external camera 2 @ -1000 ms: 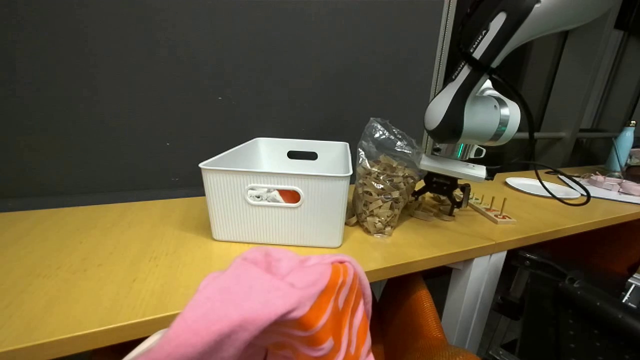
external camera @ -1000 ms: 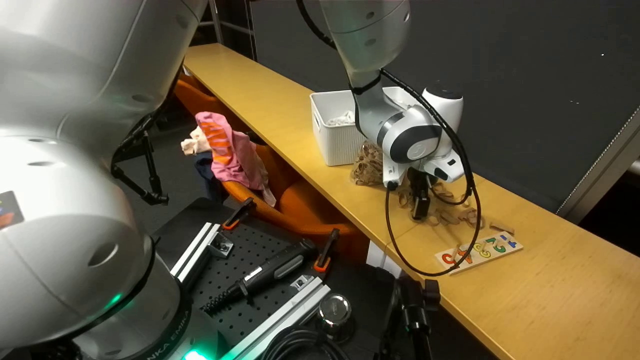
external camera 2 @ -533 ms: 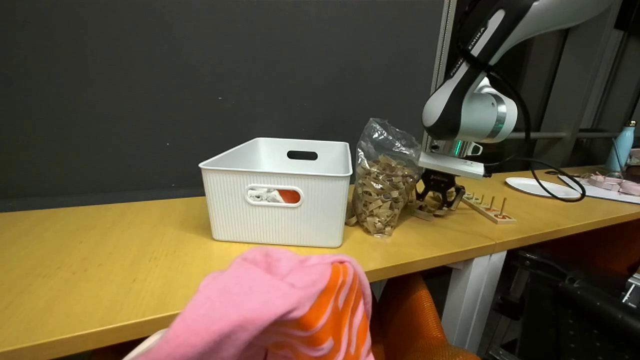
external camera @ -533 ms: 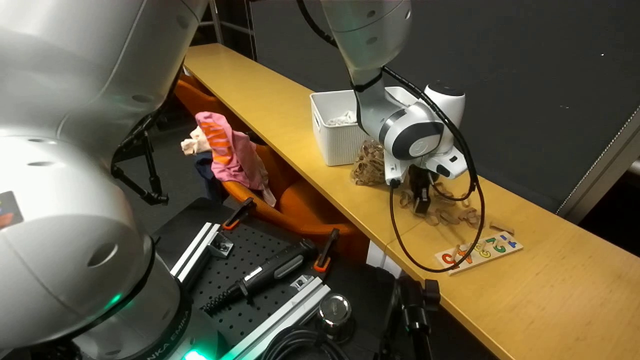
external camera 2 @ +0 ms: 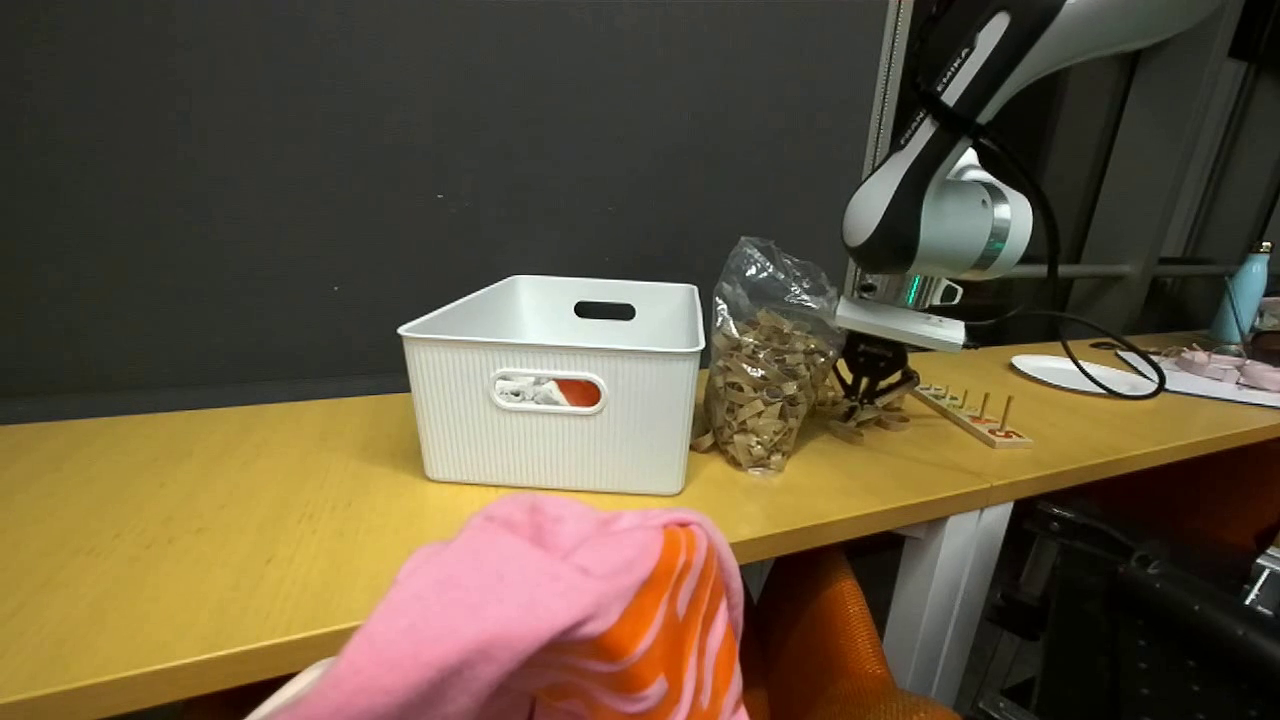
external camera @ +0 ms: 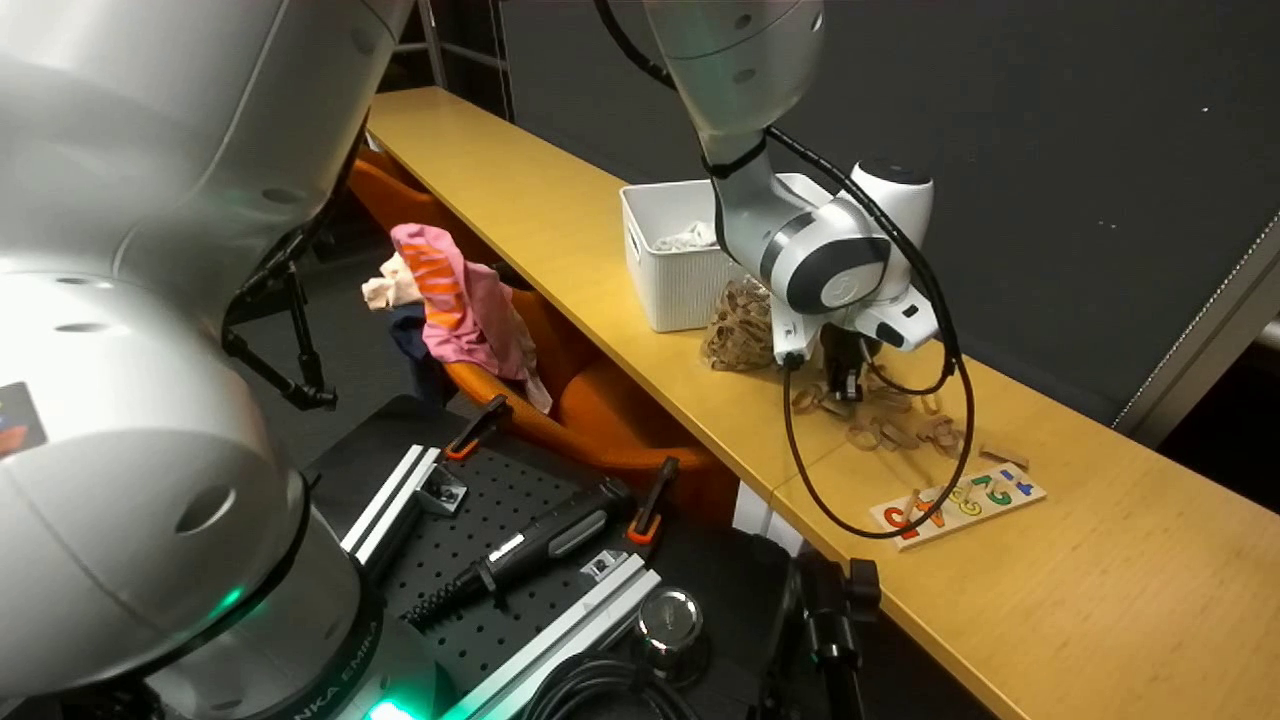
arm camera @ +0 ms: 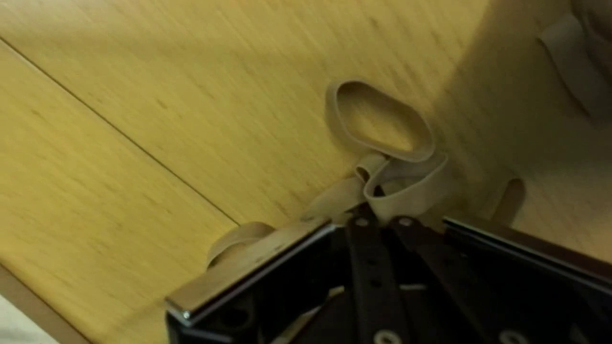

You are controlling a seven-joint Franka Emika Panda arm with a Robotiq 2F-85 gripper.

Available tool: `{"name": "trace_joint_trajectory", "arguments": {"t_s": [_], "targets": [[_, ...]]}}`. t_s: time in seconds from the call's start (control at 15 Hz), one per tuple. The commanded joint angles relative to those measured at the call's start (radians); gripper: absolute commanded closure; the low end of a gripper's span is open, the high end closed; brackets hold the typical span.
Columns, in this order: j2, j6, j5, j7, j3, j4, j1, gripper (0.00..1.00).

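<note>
There's the gripper, tips together at 1 tan band; caught or not, I can't tell! Lifting could snag the loop just beyond the tips, as the bands seem to touch.

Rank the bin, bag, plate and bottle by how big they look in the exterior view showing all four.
1. Bin
2. Bag
3. Plate
4. Bottle

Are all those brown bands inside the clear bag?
No, in an exterior view several bands lie loose on the table, outside the clear bag.
</note>
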Motion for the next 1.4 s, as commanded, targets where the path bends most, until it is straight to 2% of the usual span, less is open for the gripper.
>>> {"name": "trace_joint_trajectory", "arguments": {"t_s": [0.0, 0.53, 0.73, 1.0, 1.33], "targets": [[-0.038, 0.011, 0.033, -0.027, -0.01, -0.034, 0.011, 0.99], [-0.132, 0.062, 0.026, -0.013, -0.036, -0.094, 0.031, 0.99], [-0.229, 0.131, 0.016, -0.002, -0.06, -0.189, 0.067, 0.99], [-0.383, 0.261, -0.011, 0.033, -0.124, -0.345, 0.163, 0.99], [-0.562, 0.371, -0.115, 0.139, -0.299, -0.495, 0.364, 0.99]]}}
